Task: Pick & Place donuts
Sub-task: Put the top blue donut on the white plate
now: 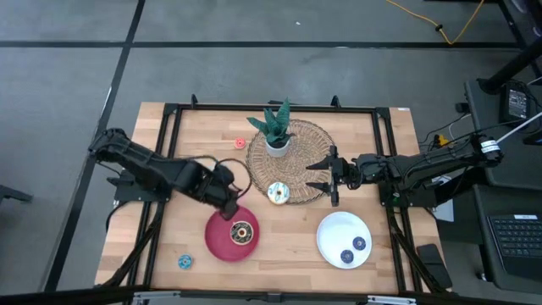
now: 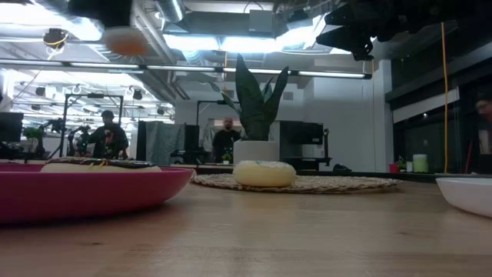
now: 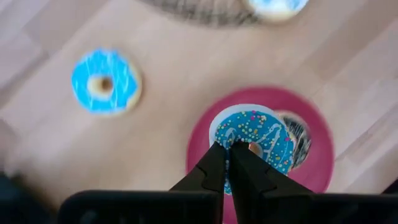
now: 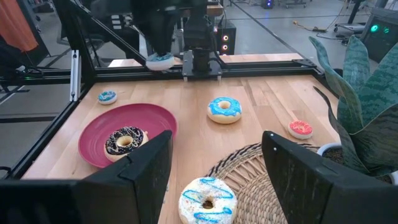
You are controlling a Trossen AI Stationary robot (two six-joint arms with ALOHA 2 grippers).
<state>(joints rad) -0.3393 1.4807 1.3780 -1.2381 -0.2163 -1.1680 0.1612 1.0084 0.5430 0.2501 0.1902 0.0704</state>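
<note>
Two arms over the worktop. Left gripper (image 3: 229,163) hangs above the red plate (image 1: 217,240) near the front edge, fingers pinched on a blue sprinkled donut (image 3: 256,138), gripped through its ring wall. Chocolate donut (image 1: 242,232) lies on that plate. Judgement: toy rings look light, stiff, smooth; best taken across the rim at the hole. Right gripper (image 1: 326,175) waits, fingers spread wide and empty, beside the cream-white donut (image 1: 279,193) on the woven mat (image 1: 309,140).
</note>
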